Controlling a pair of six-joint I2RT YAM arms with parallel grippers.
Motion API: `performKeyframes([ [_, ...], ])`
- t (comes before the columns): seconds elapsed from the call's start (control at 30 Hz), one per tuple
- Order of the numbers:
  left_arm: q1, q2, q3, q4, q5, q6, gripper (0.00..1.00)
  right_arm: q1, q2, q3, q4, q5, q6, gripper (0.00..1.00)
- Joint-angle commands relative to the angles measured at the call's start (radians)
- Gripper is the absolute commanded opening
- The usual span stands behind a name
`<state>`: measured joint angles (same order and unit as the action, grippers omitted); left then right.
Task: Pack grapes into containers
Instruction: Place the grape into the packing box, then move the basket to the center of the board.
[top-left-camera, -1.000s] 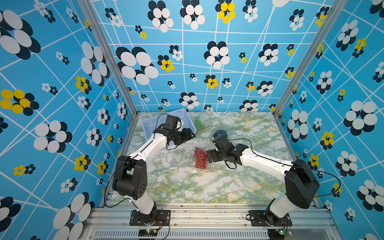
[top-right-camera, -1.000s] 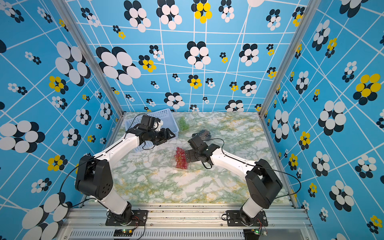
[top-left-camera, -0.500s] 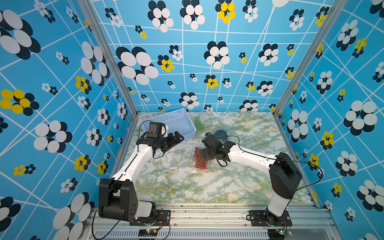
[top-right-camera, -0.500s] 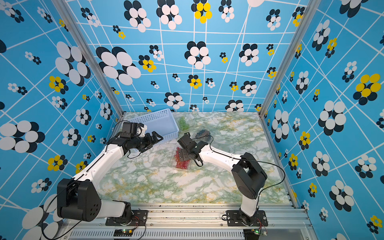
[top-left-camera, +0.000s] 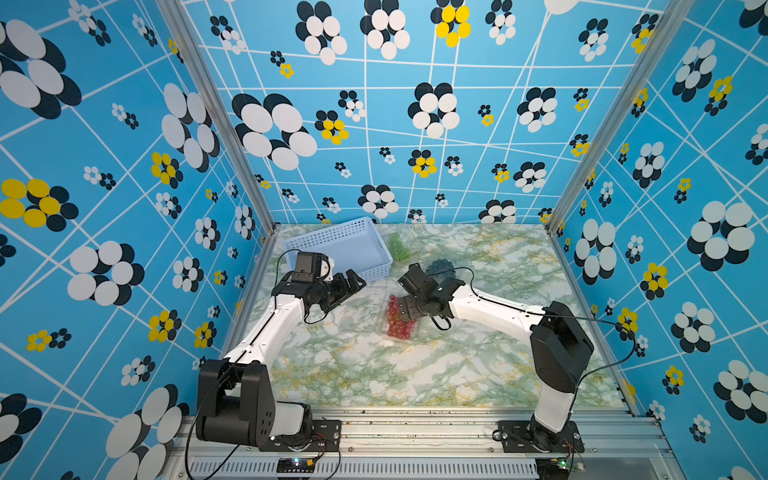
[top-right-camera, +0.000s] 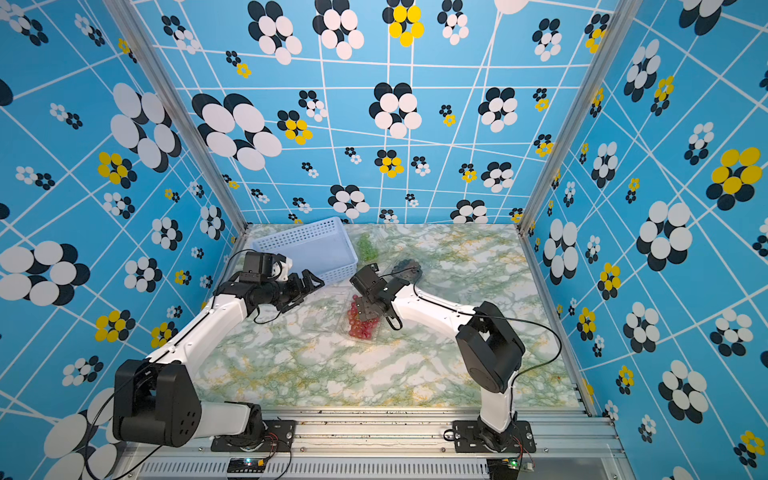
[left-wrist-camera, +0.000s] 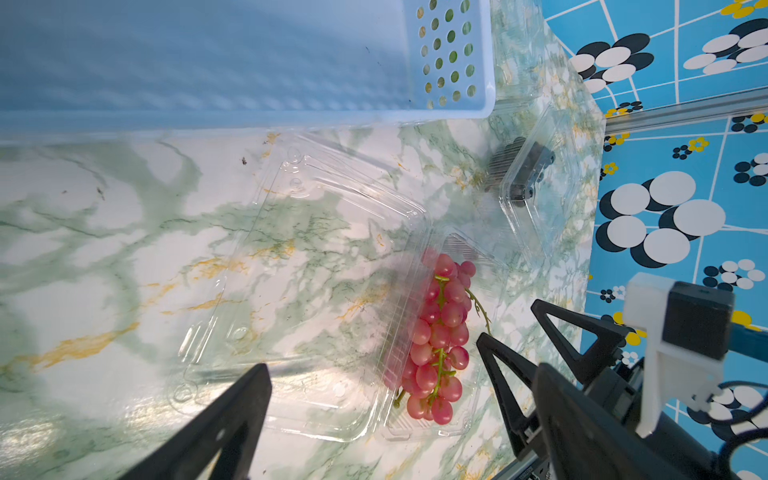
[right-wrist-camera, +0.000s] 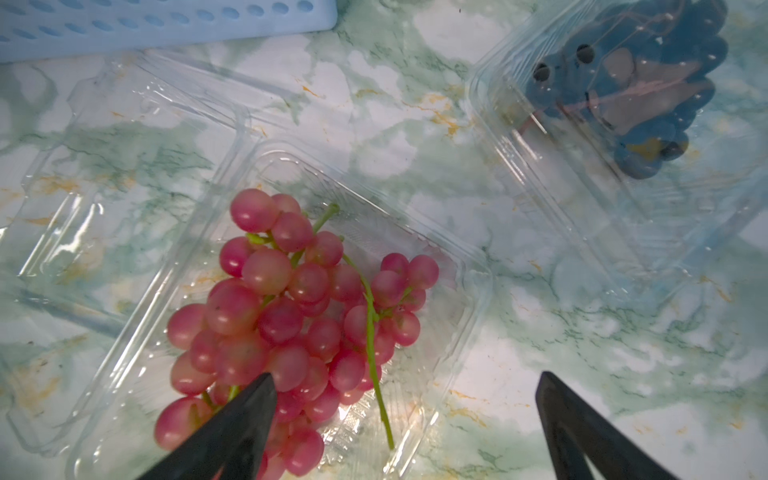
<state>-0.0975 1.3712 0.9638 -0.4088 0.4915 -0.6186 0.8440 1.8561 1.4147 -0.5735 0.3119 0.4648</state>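
A pinkish-red bunch of grapes lies in the base of an open clear container, with the lid flat beside it. My right gripper hangs open just over this bunch, one finger in front of the berries. My left gripper is open a little to the left, above the lid. Dark grapes sit in a shut clear container. Green grapes lie further back.
A pale blue perforated basket stands at the back left, close behind my left gripper. Blue patterned walls close in the marble tabletop on three sides. A metal rail runs along the front edge.
My left gripper has drawn back from the basket toward the front and opened wider. The right arm has swung in over the red grapes, which have not moved.
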Motion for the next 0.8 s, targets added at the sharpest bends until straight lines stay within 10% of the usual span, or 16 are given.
performKeyframes([
  [0.0,0.009,0.000,-0.031,0.053,-0.032,-0.027,0.99,0.007,-0.038,0.031,-0.045,-0.015,0.004,0.99],
  [0.77,0.009,0.188,0.080,0.202,-0.096,-0.080,1.00,0.012,0.010,0.038,-0.069,0.014,-0.026,0.99],
])
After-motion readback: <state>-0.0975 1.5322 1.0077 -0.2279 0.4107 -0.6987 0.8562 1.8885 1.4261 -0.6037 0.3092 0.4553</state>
